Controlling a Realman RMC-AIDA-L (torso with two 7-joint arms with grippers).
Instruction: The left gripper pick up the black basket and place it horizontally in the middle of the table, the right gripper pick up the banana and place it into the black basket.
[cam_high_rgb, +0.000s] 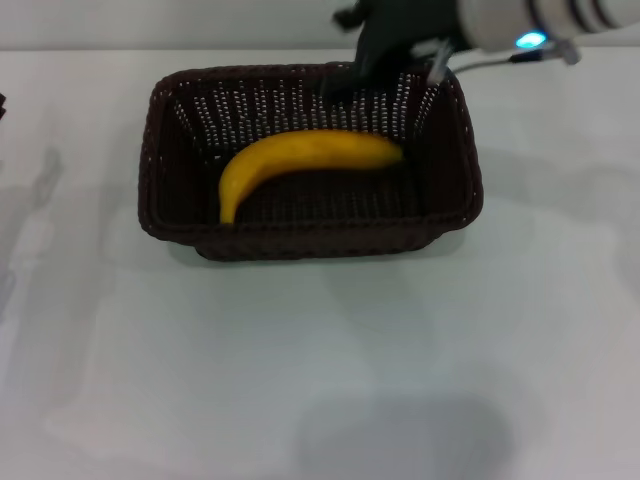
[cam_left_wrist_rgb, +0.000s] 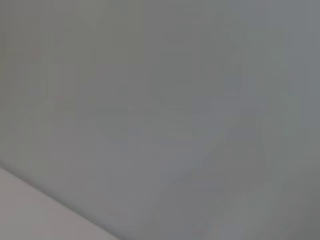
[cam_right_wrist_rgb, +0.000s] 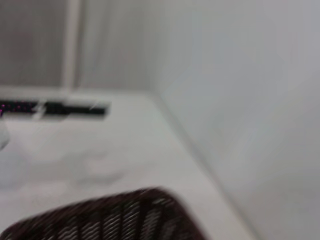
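Observation:
The black basket (cam_high_rgb: 300, 235) stands lengthwise across the back of the white table (cam_high_rgb: 320, 380). The yellow banana (cam_high_rgb: 300, 158) lies inside it on the bottom, curved, with one end toward the front left. My right gripper (cam_high_rgb: 385, 80) hovers over the basket's far rim at the back right, open and empty, apart from the banana. The basket's rim also shows in the right wrist view (cam_right_wrist_rgb: 115, 215). My left gripper shows at the left of the right wrist view; the left wrist view shows only a plain grey surface.
A small dark object (cam_high_rgb: 2, 103) pokes in at the table's left edge. In the right wrist view my dark left gripper is held above the table. White tabletop stretches in front of the basket.

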